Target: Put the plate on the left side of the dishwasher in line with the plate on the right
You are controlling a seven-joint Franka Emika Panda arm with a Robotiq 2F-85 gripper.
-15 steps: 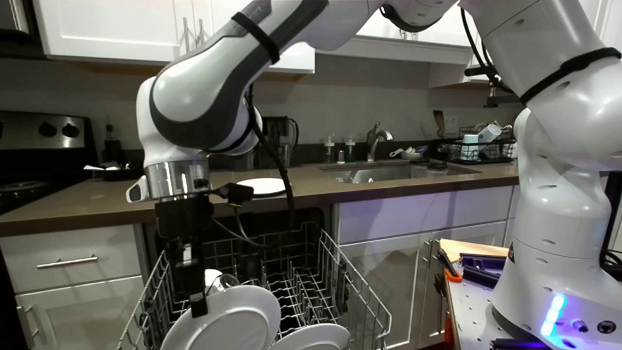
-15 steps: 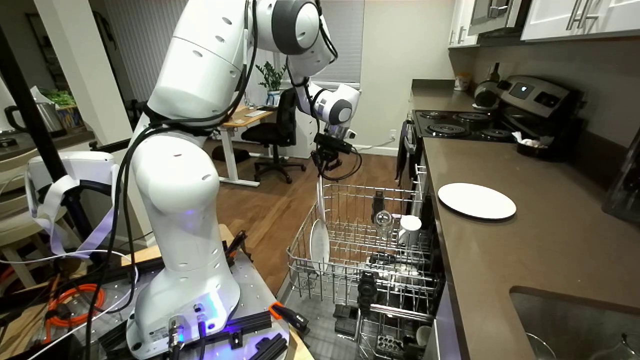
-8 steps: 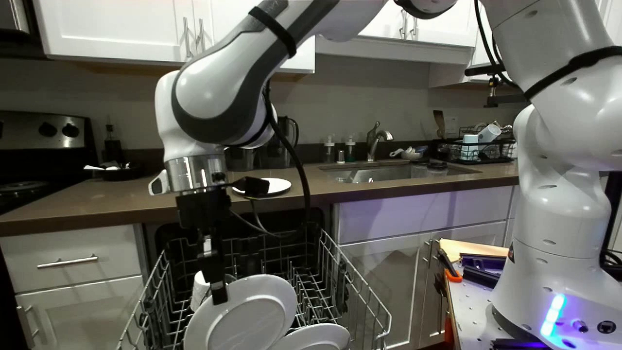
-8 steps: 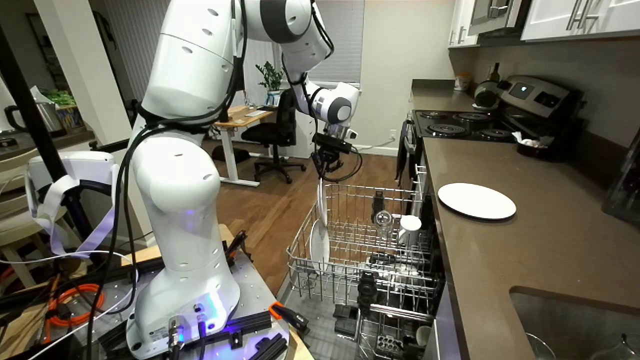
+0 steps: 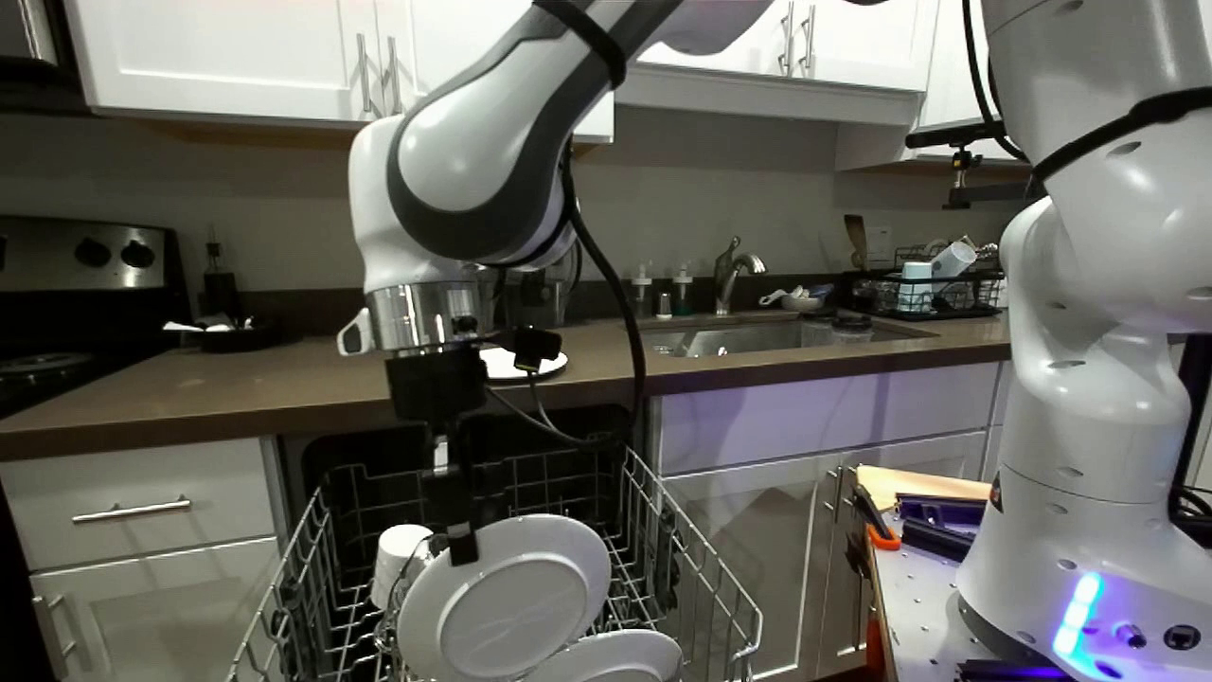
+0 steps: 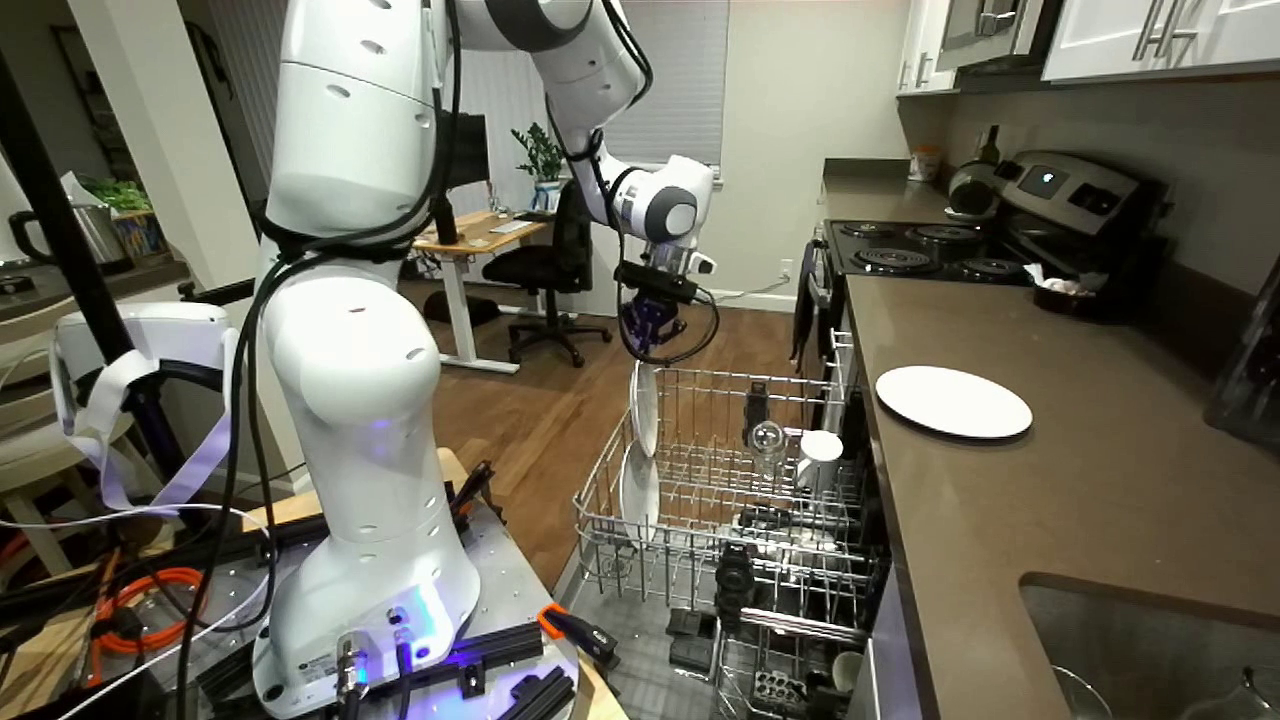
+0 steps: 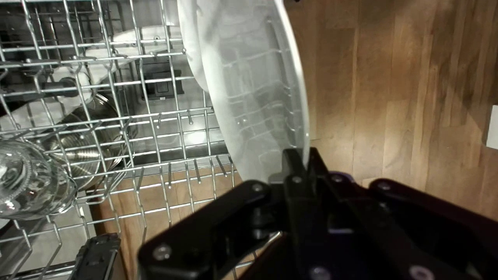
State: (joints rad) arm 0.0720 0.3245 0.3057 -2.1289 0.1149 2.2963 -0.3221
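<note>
My black gripper is shut on the upper rim of a white plate, which hangs nearly upright in the dishwasher's upper rack. In the wrist view the plate's rim is between the fingertips. In an exterior view the held plate and the gripper are seen almost edge-on. A second white plate stands to the right of the held plate and partly overlaps it; it also shows in an exterior view. The held plate's lower edge is hidden.
A white mug and a clear glass stand in the rack beside the plates. Another white plate lies on the counter. The rack's wire sides and tines surround the held plate. Wood floor lies beyond the rack.
In an exterior view, my gripper and the held plate have moved right and slightly up, toward the second plate. The gripper has stayed shut on the plate. The second plate has not moved.
</note>
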